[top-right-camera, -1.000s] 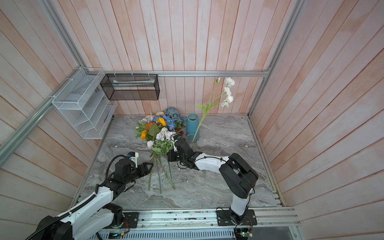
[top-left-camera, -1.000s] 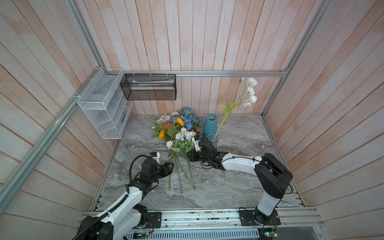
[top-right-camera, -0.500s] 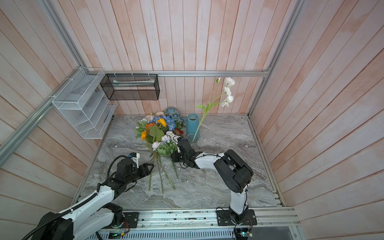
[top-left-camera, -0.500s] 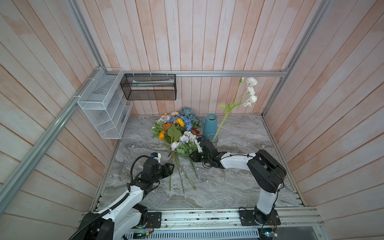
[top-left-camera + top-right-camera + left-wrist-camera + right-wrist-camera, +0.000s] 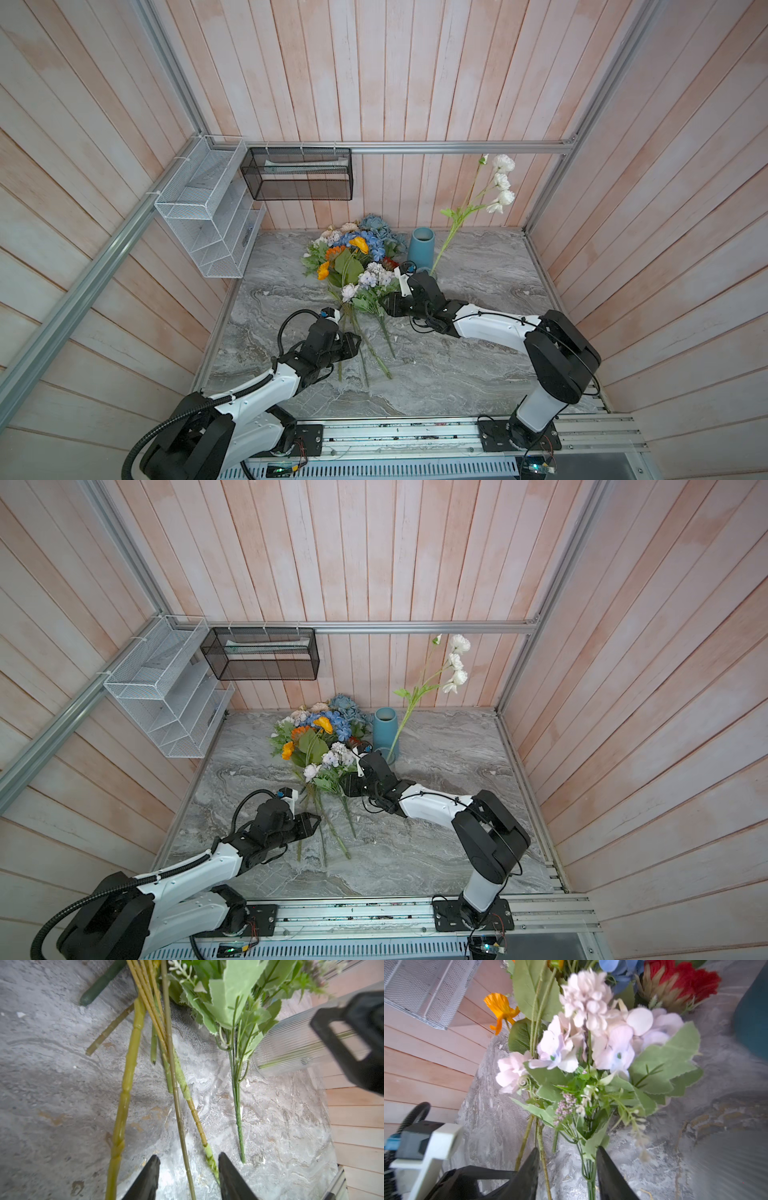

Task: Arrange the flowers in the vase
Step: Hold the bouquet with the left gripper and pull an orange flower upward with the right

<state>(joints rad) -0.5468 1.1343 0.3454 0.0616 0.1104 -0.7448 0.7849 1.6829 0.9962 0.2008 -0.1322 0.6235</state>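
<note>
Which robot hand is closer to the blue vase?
Right. The right gripper sits near the blue vase, by the leaves; the left gripper is farther off, over the stems.

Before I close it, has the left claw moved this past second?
Yes. In a top view the left claw has slid right, away from the white wire rack, and straddles a flower stem.

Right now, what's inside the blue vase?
No stems poke out of the blue vase; its mouth looks dark and empty. The white flower spray has its stalk beside the vase, not in it. The vase's inner bottom is hidden by its wall.
</note>
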